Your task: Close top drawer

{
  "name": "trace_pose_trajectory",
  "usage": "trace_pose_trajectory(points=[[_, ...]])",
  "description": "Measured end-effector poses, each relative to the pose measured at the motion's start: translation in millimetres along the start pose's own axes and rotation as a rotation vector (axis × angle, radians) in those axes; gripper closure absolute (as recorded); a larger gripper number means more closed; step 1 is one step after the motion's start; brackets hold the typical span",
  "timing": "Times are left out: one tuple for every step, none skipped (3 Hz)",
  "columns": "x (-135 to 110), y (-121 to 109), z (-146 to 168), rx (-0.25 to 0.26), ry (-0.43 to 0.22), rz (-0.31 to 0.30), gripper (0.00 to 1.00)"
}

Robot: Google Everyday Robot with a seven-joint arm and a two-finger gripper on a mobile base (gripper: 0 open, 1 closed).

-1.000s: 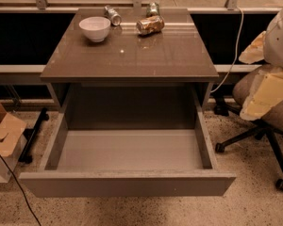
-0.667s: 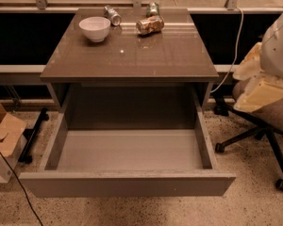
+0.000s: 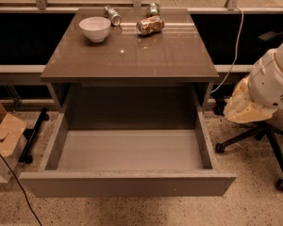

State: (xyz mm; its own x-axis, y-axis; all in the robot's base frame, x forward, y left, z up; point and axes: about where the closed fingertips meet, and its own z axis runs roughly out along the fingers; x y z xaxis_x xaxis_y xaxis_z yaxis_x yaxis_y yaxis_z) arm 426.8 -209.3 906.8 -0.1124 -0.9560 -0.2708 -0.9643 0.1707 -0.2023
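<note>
The top drawer (image 3: pixel 127 185) is pulled far out from under the counter's (image 3: pixel 132 60) front edge, its grey inside in full view and its flat front nearest the camera. The pincer (image 3: pixel 245 108) hangs out past the counter's right edge, beside the front right corner and apart from the drawer's right wall; it is together. A white bowl (image 3: pixel 95 28) sits near the back left corner.
</note>
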Motion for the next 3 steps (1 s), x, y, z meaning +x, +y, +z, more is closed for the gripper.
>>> trace_pose_trajectory(points=[[15.0,17.0,36.8,-0.095,-0.006,0.010,1.00],[16.3,18.9,39.9,-0.105,-0.001,0.012,1.00],[16.4,19.1,40.1,-0.105,0.000,0.012,1.00]])
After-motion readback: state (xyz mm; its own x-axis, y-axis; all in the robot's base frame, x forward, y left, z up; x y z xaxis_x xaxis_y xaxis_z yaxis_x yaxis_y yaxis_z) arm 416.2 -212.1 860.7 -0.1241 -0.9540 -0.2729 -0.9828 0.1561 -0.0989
